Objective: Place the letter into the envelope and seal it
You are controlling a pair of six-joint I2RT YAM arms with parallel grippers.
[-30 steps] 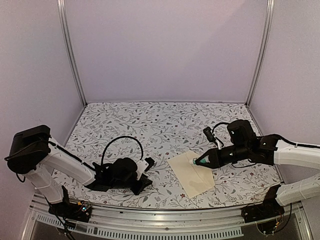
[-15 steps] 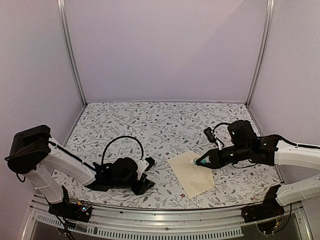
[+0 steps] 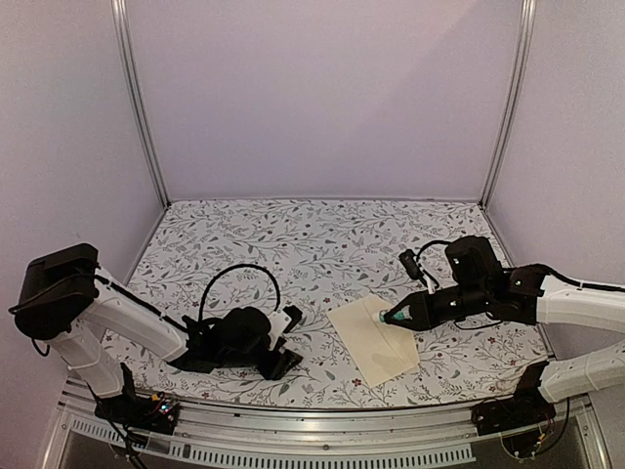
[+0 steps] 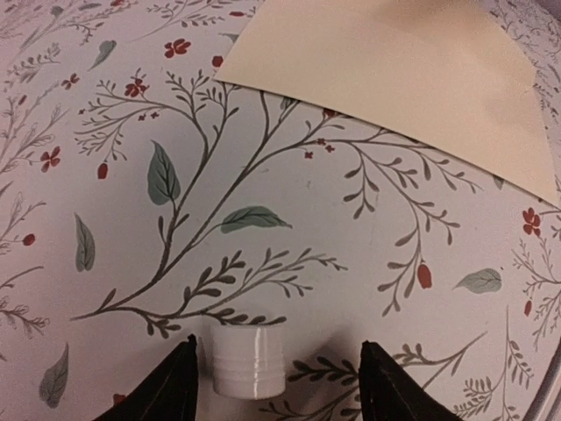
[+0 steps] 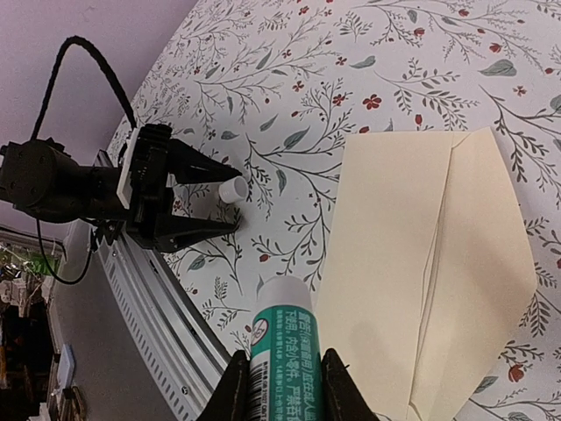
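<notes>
On the desk (image 3: 322, 234), matte and printed with leafy sprigs, we list a smooth cream envelope (image 3: 373, 339) lying flat right of centre, the right pincer (image 5: 280, 386) clamped on a green-and-white glue stick (image 5: 282, 333) over it, and the left pincer (image 4: 276, 351), spread wider than a second ago, flanking a ribbed white cap (image 4: 248, 361).

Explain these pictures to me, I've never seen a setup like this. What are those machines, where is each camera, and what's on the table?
These are two robot arms bolted at a table's near edge. One picture looks down from above and behind them. The other two come from a camera on each wrist. On the floral tablecloth lies a cream envelope, and its pointed flap seems folded out. The right gripper is clamped on a green-and-white glue stick at the envelope's edge. The left gripper stands open around a small white cap. No letter shows.
</notes>
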